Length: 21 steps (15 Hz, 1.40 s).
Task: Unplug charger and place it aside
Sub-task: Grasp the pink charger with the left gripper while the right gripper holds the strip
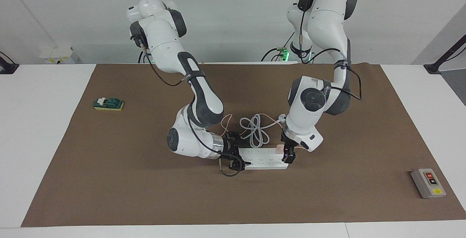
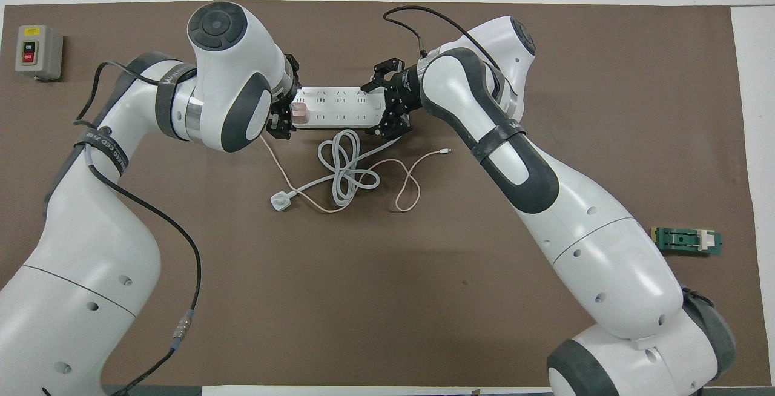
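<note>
The pale pink charger (image 2: 301, 115) is plugged into the white power strip (image 2: 339, 108) at the strip's end toward the left arm. In the facing view only a pink sliver of the charger (image 1: 279, 146) shows. My left gripper (image 2: 289, 102) is down at the charger, fingers open on either side of it; it also shows in the facing view (image 1: 287, 156). My right gripper (image 1: 235, 154) is open and straddles the strip's other end, as the overhead view (image 2: 386, 104) also shows. The thin pink cable (image 2: 412, 184) loops on the mat nearer to the robots.
The strip's thick white cord (image 2: 345, 169) lies coiled with its round plug (image 2: 280, 201) nearer to the robots than the strip. A grey switch box (image 2: 37, 51) sits at the left arm's end. A green device (image 2: 687, 240) sits at the right arm's end.
</note>
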### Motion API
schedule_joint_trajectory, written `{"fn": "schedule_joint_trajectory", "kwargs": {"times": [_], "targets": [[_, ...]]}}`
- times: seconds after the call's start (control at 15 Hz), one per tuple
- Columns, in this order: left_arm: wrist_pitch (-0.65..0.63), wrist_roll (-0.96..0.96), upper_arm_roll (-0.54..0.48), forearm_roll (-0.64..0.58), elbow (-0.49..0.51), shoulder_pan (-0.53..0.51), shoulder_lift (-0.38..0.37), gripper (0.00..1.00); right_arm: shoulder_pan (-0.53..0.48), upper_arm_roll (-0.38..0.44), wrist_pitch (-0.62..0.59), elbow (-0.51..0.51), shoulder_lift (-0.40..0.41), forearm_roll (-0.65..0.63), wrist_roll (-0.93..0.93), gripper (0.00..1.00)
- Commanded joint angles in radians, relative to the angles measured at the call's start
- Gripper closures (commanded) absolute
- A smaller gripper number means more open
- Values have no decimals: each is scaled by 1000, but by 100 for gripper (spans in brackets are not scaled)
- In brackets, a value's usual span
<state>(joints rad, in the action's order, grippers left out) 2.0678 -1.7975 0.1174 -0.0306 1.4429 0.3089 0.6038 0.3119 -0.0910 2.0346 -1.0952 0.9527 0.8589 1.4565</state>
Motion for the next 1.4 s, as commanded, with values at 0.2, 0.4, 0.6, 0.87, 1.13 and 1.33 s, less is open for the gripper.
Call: {"fn": "schedule_joint_trajectory", "kwargs": {"times": [0.2, 0.4, 0.6, 0.87, 1.13, 1.33], "targets": [[23, -25, -16, -34, 73, 19, -45, 63, 1, 4, -39, 161, 83, -76, -47, 0], [25, -23, -16, -40, 77, 18, -50, 100, 4, 7, -24, 159, 84, -80, -64, 0], [26, -23, -16, -41, 83, 18, -50, 100, 4, 4, -10, 156, 92, -78, -65, 0], [34, -23, -16, -41, 85, 18, -52, 100, 7, 4, 10, 153, 106, -77, -65, 0], [32, -23, -16, -41, 85, 18, -52, 100, 19, 4, 30, 146, 106, -78, -65, 0], [32, -23, -16, -41, 85, 18, -52, 100, 21, 5, 45, 136, 106, -84, -68, 13]]}}
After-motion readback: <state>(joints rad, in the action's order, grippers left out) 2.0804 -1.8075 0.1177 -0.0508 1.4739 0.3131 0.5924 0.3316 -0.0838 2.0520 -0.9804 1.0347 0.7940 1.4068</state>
